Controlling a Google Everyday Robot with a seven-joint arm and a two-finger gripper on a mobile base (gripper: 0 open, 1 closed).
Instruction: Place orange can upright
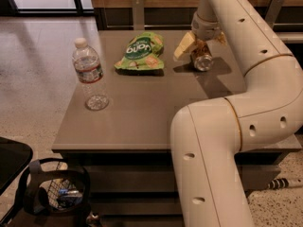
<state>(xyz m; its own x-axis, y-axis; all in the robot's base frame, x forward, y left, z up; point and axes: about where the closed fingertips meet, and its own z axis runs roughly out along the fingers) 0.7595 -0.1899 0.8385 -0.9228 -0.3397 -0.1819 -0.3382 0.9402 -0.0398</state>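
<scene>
The orange can (203, 60) lies on its side at the back right of the brown table (142, 112), one shiny silver end facing the camera. My gripper (200, 48) comes down from above and stands over the can. It is open, with one yellowish finger (183, 46) to the left of the can, apart from it, and the other finger (220, 37) at its right, partly hidden. The can rests on the table between them.
A green snack bag (141, 52) lies left of the can. A clear water bottle (90, 77) stands upright near the table's left edge. My white arm (246, 93) fills the right side. A black basket (57, 193) sits on the floor at front left.
</scene>
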